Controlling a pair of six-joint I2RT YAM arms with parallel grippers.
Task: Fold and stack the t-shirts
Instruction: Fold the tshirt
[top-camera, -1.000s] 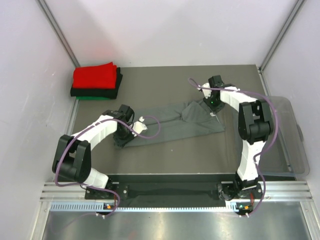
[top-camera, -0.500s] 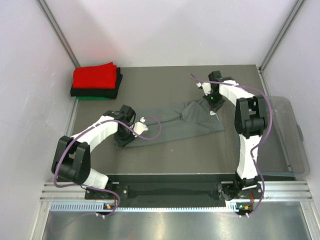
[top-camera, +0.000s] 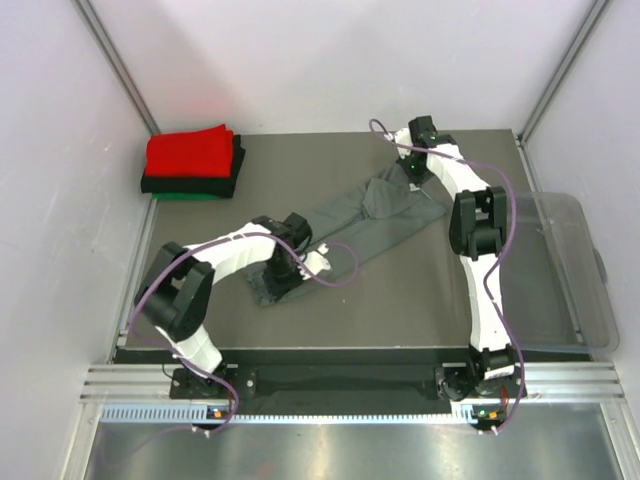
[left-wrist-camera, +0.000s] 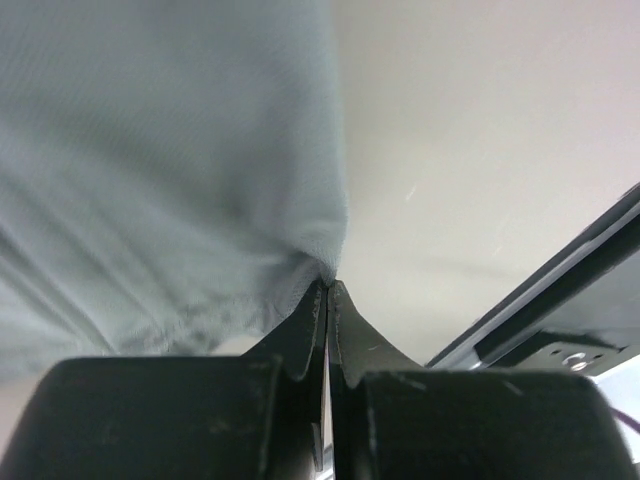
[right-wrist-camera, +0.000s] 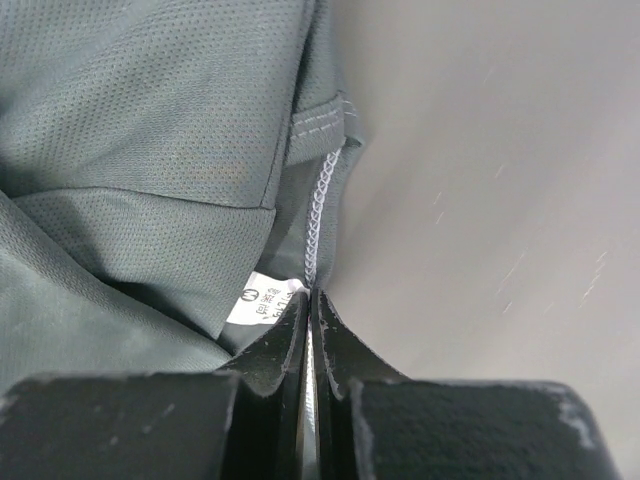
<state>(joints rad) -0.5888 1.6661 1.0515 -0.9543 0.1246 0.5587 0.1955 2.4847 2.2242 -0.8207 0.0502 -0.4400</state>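
The dark grey t-shirt (top-camera: 375, 215) lies stretched in a long diagonal band across the mat, from near left to far right. My left gripper (top-camera: 283, 272) is shut on its near-left end; the left wrist view shows the cloth (left-wrist-camera: 170, 170) pinched at my closed fingertips (left-wrist-camera: 328, 285). My right gripper (top-camera: 418, 170) is shut on its far-right end; the right wrist view shows the hem and a white label (right-wrist-camera: 265, 300) caught at my closed fingertips (right-wrist-camera: 311, 295). The folded red t-shirt (top-camera: 190, 152) sits on the black one (top-camera: 190, 186) and the green one (top-camera: 185, 197) at the far left.
A clear plastic bin (top-camera: 565, 275) stands over the mat's right edge. White walls enclose the grey mat (top-camera: 400, 290) at back and sides. A metal rail (top-camera: 350, 385) runs along the near edge by the arm bases.
Both arms moved with the shirt held: the left gripper went right and nearer, the right gripper went farther back. The shirt turned from nearly level to a steeper diagonal.
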